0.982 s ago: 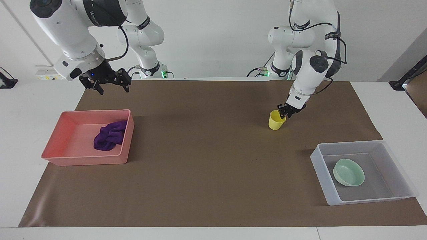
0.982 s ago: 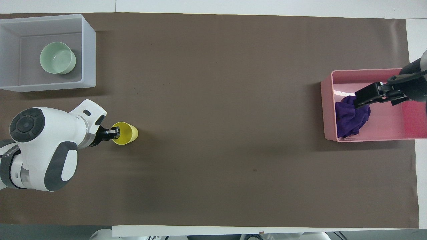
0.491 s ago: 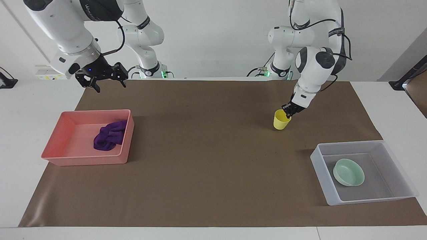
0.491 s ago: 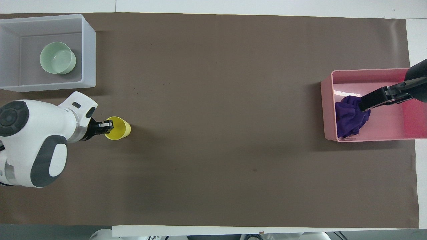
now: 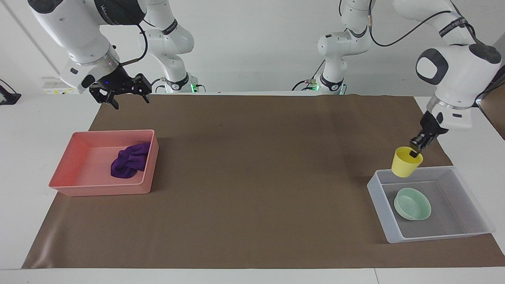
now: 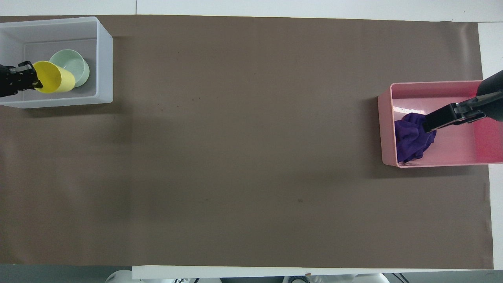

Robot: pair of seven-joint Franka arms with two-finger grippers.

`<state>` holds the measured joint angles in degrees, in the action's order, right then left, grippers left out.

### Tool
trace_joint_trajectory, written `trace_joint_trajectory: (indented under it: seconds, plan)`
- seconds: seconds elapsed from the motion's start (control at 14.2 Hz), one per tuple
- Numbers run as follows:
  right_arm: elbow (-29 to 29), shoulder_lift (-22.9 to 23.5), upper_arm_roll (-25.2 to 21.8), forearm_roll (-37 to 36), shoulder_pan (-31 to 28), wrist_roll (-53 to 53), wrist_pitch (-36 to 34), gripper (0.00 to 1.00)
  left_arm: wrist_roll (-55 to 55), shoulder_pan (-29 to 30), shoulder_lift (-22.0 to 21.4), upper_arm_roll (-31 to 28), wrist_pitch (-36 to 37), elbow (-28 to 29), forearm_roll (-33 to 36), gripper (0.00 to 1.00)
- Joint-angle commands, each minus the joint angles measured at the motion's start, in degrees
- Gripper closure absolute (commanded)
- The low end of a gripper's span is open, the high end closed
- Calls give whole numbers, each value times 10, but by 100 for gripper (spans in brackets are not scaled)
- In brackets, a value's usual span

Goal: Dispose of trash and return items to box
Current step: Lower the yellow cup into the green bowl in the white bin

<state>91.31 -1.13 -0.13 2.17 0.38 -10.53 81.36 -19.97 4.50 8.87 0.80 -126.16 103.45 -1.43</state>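
My left gripper is shut on the rim of the yellow cup and holds it in the air, tilted, over the box's wall nearest the robots. The cup and left gripper also show in the overhead view. The box is a translucent whitish tray at the left arm's end of the table, also in the overhead view. The mint-green bowl lies in it, also in the overhead view. The purple rag lies in the pink tray. My right gripper is open, empty and raised.
The pink tray with the rag stands at the right arm's end of the brown mat. In the overhead view the right gripper overlaps the tray.
My left gripper has lifted the yellow cup off the mat and carried it to over the box. My right gripper rose a little, then held still.
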Motion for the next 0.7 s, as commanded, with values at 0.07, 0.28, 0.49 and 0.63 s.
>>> trace_joint_trajectory:
  seconds: [0.07,0.28,0.49,0.63]
  plan:
    - [12,-12,1,-4,-6,-12,-3,0,-5,21,135,5,-32,-116,13,100]
    - [12,-12,1,-4,-5,-12,-3,1,0,26,153,5,-59,-104,14,100]
    - [13,-12,1,-4,-5,-12,-1,1,25,21,148,5,-43,-84,40,99]
    - [12,-12,1,-4,-6,-12,-1,1,27,21,143,5,-32,-75,42,85]
